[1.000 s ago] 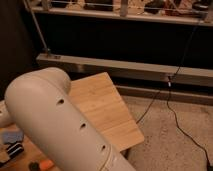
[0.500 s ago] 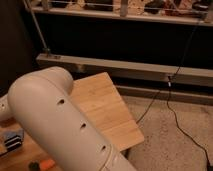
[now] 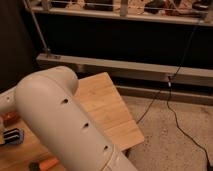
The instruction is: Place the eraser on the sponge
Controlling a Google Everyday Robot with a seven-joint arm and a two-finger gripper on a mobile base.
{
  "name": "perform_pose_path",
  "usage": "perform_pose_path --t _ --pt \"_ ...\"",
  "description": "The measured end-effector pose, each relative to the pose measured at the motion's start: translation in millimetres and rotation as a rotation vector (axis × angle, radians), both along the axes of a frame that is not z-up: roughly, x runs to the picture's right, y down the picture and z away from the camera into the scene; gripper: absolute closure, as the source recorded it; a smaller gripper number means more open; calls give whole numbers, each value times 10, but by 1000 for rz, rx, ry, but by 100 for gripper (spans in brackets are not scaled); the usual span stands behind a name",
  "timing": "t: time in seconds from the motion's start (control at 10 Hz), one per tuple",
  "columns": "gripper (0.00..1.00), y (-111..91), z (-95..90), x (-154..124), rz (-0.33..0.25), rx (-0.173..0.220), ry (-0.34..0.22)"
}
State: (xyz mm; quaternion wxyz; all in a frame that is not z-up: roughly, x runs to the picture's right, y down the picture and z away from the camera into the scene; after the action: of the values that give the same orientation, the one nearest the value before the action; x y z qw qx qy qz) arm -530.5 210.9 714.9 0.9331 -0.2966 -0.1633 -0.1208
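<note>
Cream plastic fills the near left: my arm [image 3: 65, 125], a thick tube with a row of small holes, slants across the view and covers much of the wooden counter [image 3: 107, 107]. My tool is out of sight, its fingers drawn together; whether anything sits between them I cannot tell. At the counter's left edge, just beside the arm, lies what looks like the eraser [image 3: 12, 135], a dark block with pale stripes, though I cannot be sure of it. Just beyond it, farther back, sits a small reddish-brown thing [image 3: 7, 119]. At the near edge an orange carrot [image 3: 48, 163] peeks out beside the arm. The sponge I cannot make out. Right of the counter is speckled floor [image 3: 165, 145], crossed by a black cable [image 3: 172, 105]. Along the far side runs a grey metal rail [image 3: 130, 67].
</note>
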Motion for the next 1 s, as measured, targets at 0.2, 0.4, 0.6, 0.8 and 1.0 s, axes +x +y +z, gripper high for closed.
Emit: perform_pose_path --t 0.2,0.4,0.6,0.8,1.0 --pt "100 -42 100 22 17 -2 13" --pt "100 -37 185 59 27 -6 25" --pt "100 -23 258 90 30 -4 31" --pt "98 -37 303 87 39 6 29" --pt "81 -29 335 84 49 12 34"
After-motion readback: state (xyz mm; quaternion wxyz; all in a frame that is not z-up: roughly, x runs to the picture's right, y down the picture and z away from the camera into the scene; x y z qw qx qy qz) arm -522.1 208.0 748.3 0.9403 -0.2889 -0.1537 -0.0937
